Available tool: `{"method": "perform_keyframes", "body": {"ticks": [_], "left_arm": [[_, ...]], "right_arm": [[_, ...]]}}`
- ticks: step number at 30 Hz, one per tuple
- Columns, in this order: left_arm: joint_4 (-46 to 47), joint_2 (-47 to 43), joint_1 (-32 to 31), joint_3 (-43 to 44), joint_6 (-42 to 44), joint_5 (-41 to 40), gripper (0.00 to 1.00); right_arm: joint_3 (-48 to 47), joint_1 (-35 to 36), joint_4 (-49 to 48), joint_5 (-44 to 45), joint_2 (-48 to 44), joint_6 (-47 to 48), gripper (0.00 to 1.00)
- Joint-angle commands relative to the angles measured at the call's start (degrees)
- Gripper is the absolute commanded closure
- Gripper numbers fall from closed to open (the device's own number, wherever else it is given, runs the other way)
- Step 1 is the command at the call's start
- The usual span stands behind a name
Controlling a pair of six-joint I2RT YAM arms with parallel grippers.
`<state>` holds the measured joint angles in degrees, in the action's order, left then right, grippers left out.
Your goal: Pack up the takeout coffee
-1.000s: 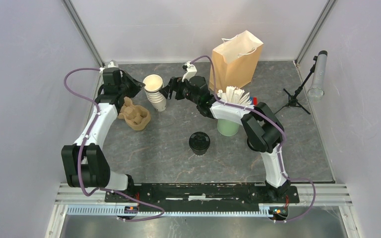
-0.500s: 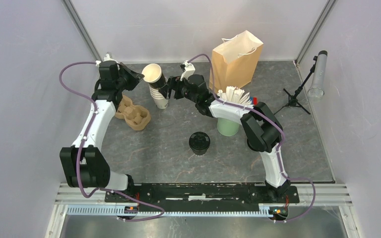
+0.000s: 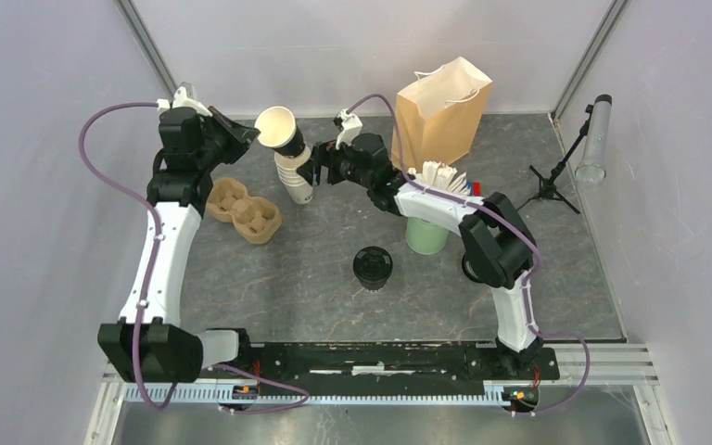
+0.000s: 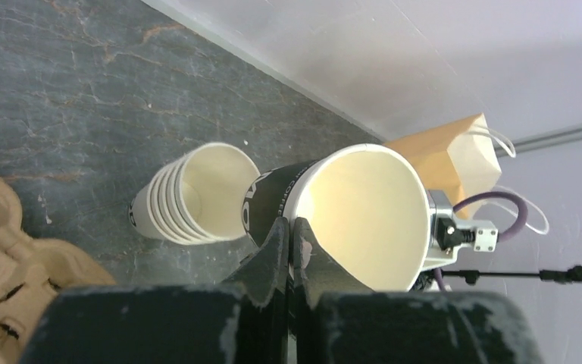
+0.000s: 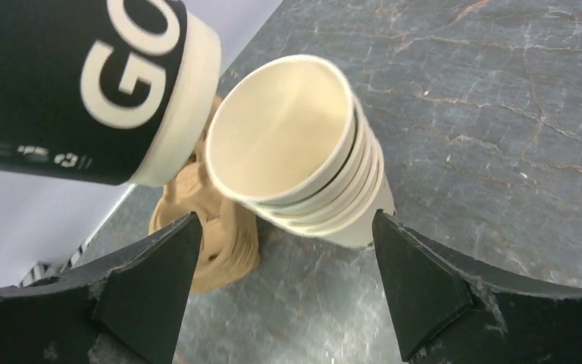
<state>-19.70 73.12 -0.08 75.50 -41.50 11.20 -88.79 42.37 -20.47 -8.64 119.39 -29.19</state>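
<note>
The left gripper (image 3: 247, 139) is clamped on the rim of a lidless paper cup (image 3: 278, 128), one finger inside the mouth and one outside. The cup is cream inside with a black printed band, and it hangs tilted at the far left of the worktop (image 3: 315, 301), just above a stack of lidless cups (image 3: 295, 182) – its mouth is turned up and to the left.

The right gripper (image 3: 311, 171) reaches in from the right with its jaws wide apart. In its wrist view the stack shows between the two fingers, touching neither.

A moulded pulp cup carrier (image 3: 246, 209) lies just left of the stack. A round black lid (image 3: 372, 266) sits mid-worktop – what is under it I cannot tell. A green cup of white sticks (image 3: 425, 236) stands to its right, and a brown paper bag (image 3: 440, 111) stands upright at the far edge.
</note>
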Motion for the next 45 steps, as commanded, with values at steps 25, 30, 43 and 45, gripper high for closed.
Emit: {"method": "perform_keyframes", "body": {"ticks": [25, 30, 43, 45], "left_arm": [[-25.92, -37.48, -7.96, -34.56, 7.66, 10.92, 0.98], [-25.49, -34.96, -17.6, -33.37, 5.85, -0.88, 0.97], [-13.78, -26.4, -33.11, -40.01, -1.19, -15.34, 0.92], [-13.74, -26.28, -34.22, -40.53, -1.81, -16.12, 0.89]], "right_arm": [[44.21, -0.14, 26.8, 10.49, -63.65, 9.86, 0.02], [52.74, -0.09, 33.63, 16.14, -72.97, 6.9, 0.02], [64.26, -0.08, 43.01, 30.2, -82.19, 2.89, 0.06], [65.17, -0.12, 43.52, 35.05, -82.72, 2.8, 0.1]]}}
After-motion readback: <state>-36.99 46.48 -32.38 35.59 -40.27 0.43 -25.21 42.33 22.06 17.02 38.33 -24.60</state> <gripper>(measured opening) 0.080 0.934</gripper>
